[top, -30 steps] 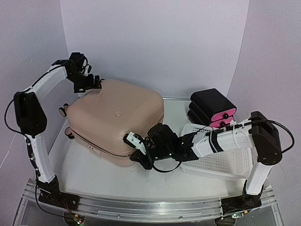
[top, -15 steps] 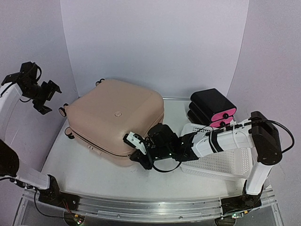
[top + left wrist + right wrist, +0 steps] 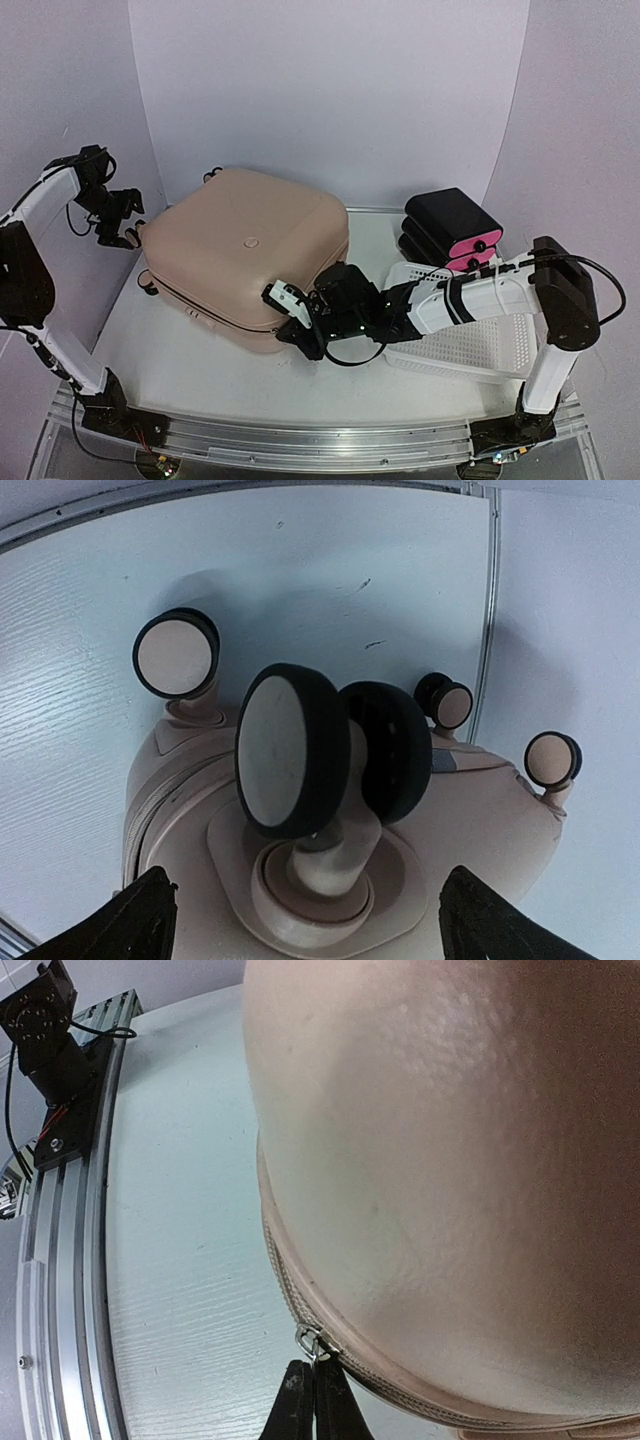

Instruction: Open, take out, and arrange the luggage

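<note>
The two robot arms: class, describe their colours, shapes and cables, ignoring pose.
The left arm and right arm have white tubular links, bulky black joint housings, loose black cables. The left gripper and right gripper have black fingers. The right wrist shows green lights.

place: robot lab | evidence: plain white backdrop (image 3: 330,100), aluminium mounting rail (image 3: 300,437), white table (image 3: 200,370)

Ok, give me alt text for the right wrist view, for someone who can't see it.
The right claw, shut, pinches the zipper pull on the seam of the pale pink luggage, whose shell fills the upper right of the frame. White table lies to the left, with the metal base rail along the far left edge.
</note>
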Motion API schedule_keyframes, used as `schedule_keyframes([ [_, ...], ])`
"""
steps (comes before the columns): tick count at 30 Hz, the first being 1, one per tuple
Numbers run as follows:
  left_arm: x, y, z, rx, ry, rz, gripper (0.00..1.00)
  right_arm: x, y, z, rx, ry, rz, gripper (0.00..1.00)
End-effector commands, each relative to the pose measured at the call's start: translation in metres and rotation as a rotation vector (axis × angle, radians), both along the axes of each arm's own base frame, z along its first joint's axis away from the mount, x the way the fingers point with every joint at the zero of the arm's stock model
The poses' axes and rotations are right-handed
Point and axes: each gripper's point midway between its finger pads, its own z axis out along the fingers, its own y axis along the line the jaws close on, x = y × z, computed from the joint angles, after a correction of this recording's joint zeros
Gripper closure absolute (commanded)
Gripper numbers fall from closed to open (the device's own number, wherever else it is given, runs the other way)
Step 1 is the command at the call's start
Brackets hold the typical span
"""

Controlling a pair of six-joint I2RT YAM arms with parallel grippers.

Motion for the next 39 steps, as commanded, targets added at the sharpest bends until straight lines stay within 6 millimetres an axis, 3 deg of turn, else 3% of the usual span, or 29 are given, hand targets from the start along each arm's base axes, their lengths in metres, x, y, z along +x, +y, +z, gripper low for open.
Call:
schedule_keyframes([
  [1, 0.023, 0.006, 0.011, 0.023, -0.04, 0.059, 0.11, 0.025, 0.006, 0.03, 0.085, -0.091, -0.072, 1.0],
  [9, 0.026, 0.005, -0.013, 0.074, 0.023, 0.046, 0.24, 0.022, 0.009, 0.029, 0.073, -0.111, -0.054, 1.0],
  [13, 0.025, 0.011, -0.03, 0.132, 0.063, 0.014, 0.38, 0.021, 0.008, 0.028, 0.057, -0.117, -0.052, 1.0],
  [21, 0.009, 0.027, -0.056, 0.293, 0.114, -0.034, 0.49, 0.027, -0.003, 0.02, 0.002, -0.133, -0.103, 1.0],
  [26, 0.004, 0.04, -0.054, 0.386, 0.106, -0.044, 0.58, 0.03, -0.02, 0.016, -0.081, -0.149, -0.191, 1.0],
  [32, 0.011, 0.039, -0.063, 0.394, 0.079, -0.072, 0.71, 0.024, -0.039, 0.008, -0.116, -0.051, -0.319, 1.0],
  [39, 0.016, 0.043, -0.068, 0.443, 0.066, -0.125, 0.72, 0.045, -0.074, 0.015, -0.172, -0.173, -0.419, 1.0],
])
